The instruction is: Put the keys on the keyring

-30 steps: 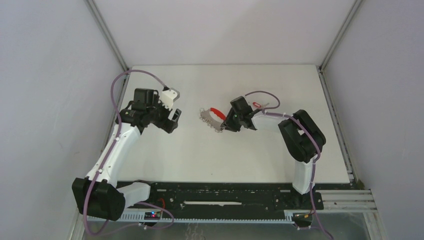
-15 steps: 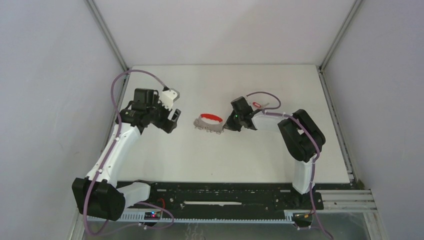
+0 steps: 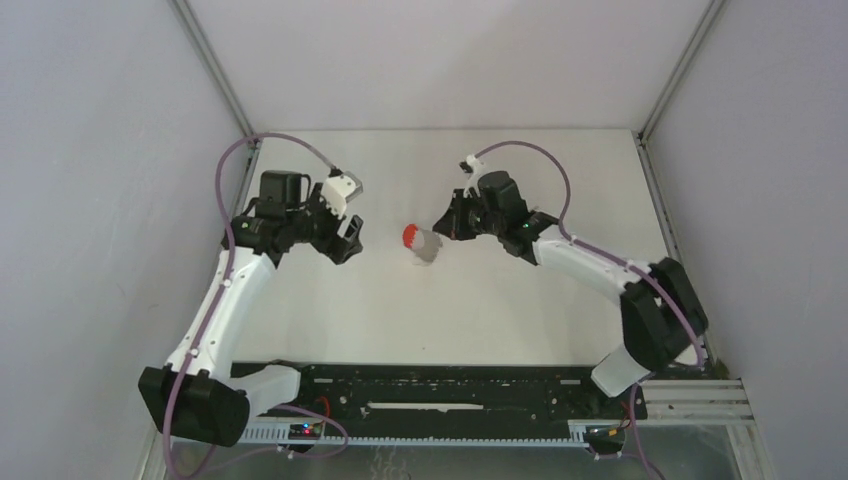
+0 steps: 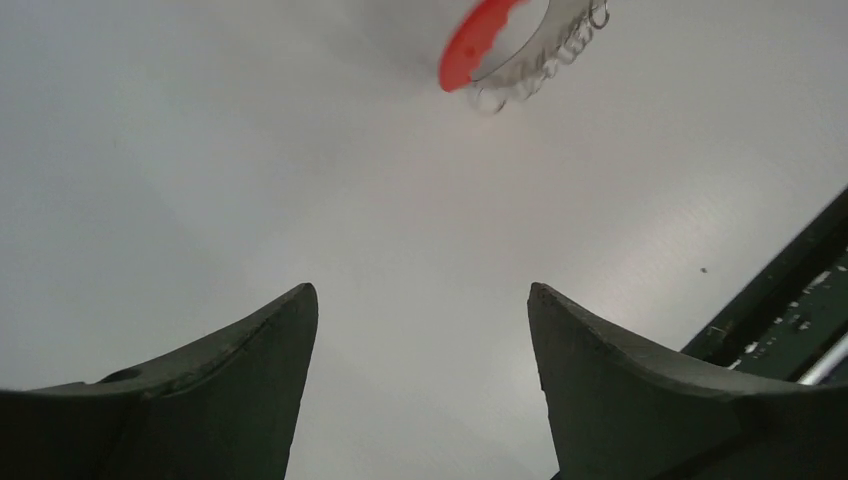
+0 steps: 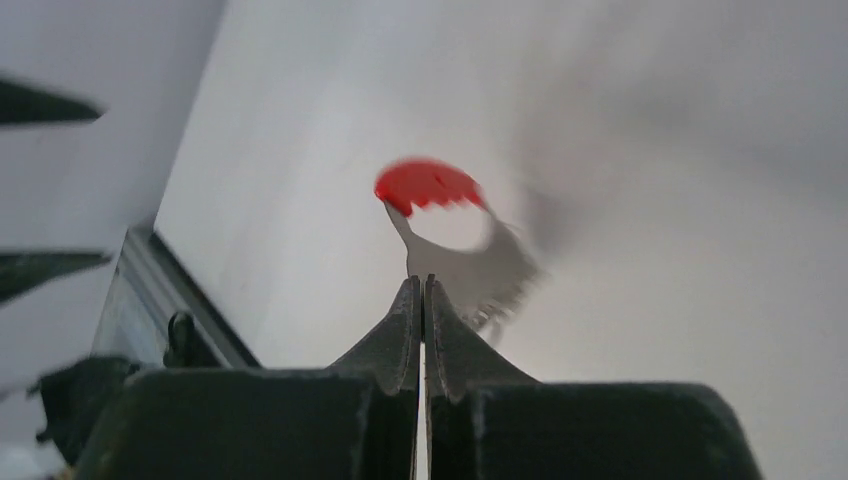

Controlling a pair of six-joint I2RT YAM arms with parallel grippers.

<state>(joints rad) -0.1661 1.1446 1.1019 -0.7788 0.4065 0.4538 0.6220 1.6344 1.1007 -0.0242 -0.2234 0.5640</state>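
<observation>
The keyring (image 3: 420, 241), a red curved band with a cluster of small silver rings, hangs blurred from the tips of my right gripper (image 3: 441, 231). The right wrist view shows that gripper (image 5: 421, 284) shut on the keyring's (image 5: 455, 262) silver part, with the red band farthest from the tips. My left gripper (image 3: 351, 219) stands open to the left of the keyring, a short gap away. Nothing lies between its jaws (image 4: 422, 290), and the keyring (image 4: 483, 38) shows at the top edge of the left wrist view. The keys are out of view.
Grey walls with metal corner posts (image 3: 215, 70) close in the white table (image 3: 420, 320) on three sides. A black rail (image 3: 440, 390) carrying the arm bases runs along the near edge and shows as a dark rail (image 4: 790, 310) in the left wrist view.
My right gripper shut on the keyring and lifted it almost straight up, while the forearm swung out to the right. The left gripper shifted slightly and stayed open.
</observation>
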